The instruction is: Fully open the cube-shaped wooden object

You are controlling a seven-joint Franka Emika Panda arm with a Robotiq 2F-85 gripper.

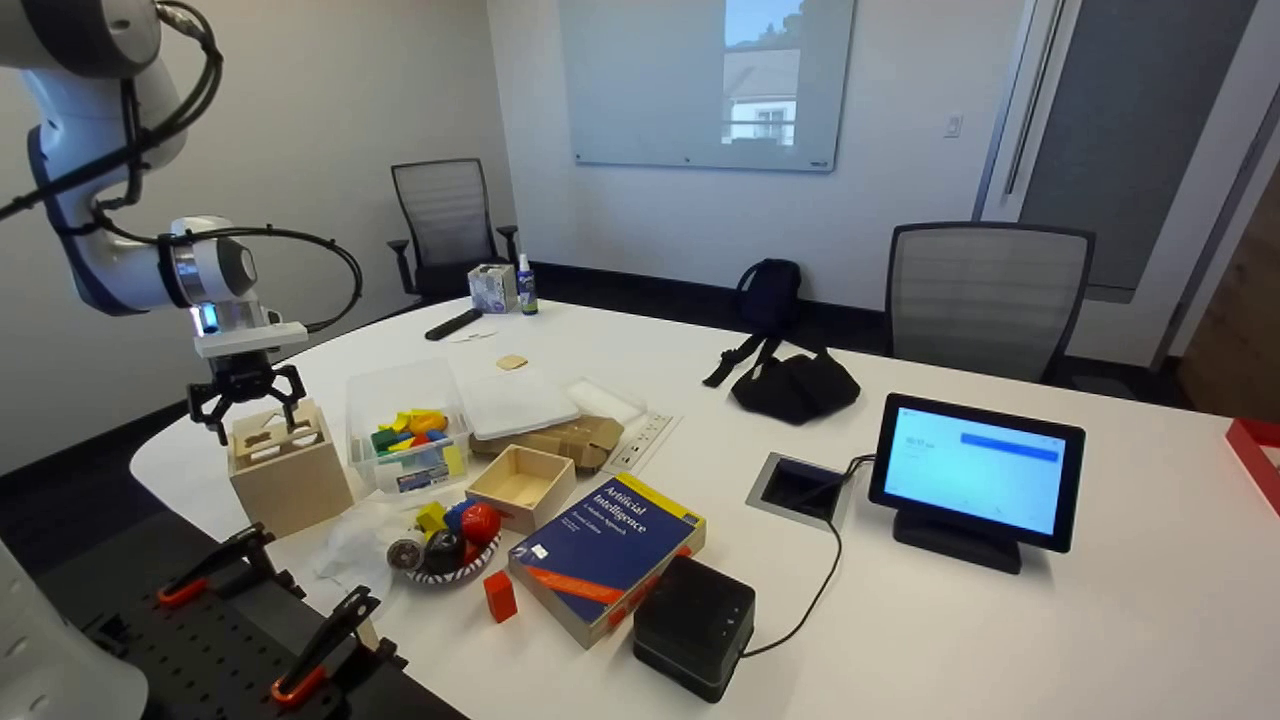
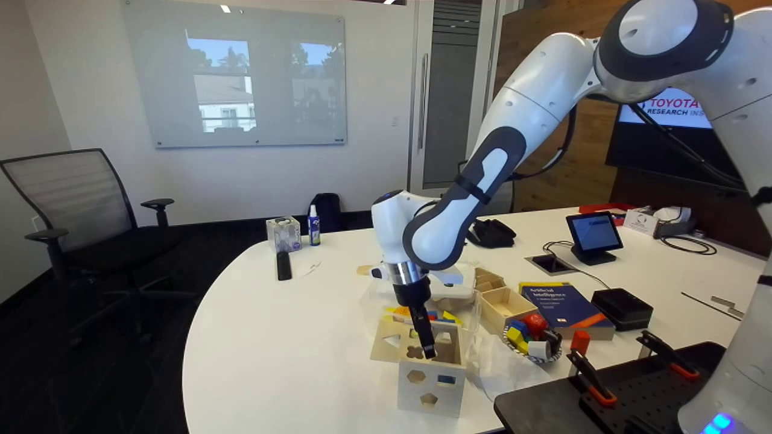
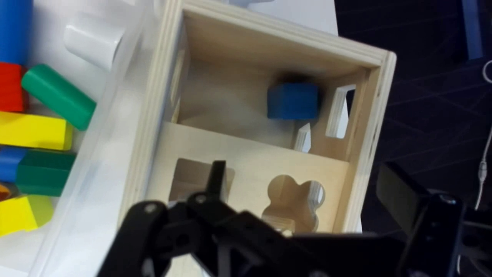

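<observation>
The cube-shaped wooden object [image 1: 295, 490] stands near the table edge; it also shows in an exterior view [image 2: 413, 395] and in the wrist view [image 3: 284, 32]. Its flat lid [image 3: 250, 173] has cut-out holes and is slid partway out, jutting past one side [image 2: 381, 352]. About half the top is uncovered, with a blue block [image 3: 294, 100] inside. My gripper [image 3: 307, 188] is open above the lid, also visible in both exterior views [image 1: 256, 425] [image 2: 428, 352]. One fingertip is over the square hole; whether it is inside I cannot tell. The other is beyond the outer wall.
A clear plastic bin [image 1: 400, 385] of coloured blocks stands right beside the cube. Nearby are a shallow wooden box [image 1: 545, 500], a striped bowl [image 1: 455, 575] of blocks, a blue book [image 1: 600, 550] and a red block [image 1: 500, 596]. Clamps [image 1: 325, 645] rise from the black base board.
</observation>
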